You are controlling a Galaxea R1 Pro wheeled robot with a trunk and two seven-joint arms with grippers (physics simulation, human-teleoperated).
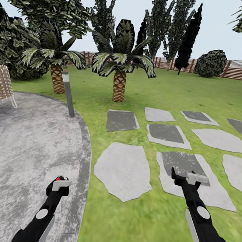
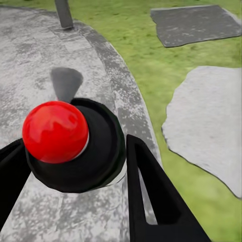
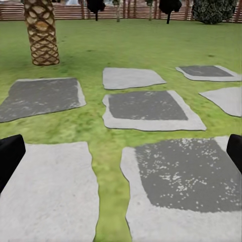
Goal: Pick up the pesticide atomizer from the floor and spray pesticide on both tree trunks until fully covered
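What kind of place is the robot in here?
Most likely a fenced garden: green lawn with flat stepping stones, short palms, and a brown slatted wooden fence at the back.

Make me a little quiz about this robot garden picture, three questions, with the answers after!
1. True or false: the left gripper holds something with a red ball top.
2. What stands at the patio edge: A) grey post B) bucket C) bench?
3. Fill in: the right gripper hangs over a stepping ____.

Key: 1 true. 2 A. 3 stone.
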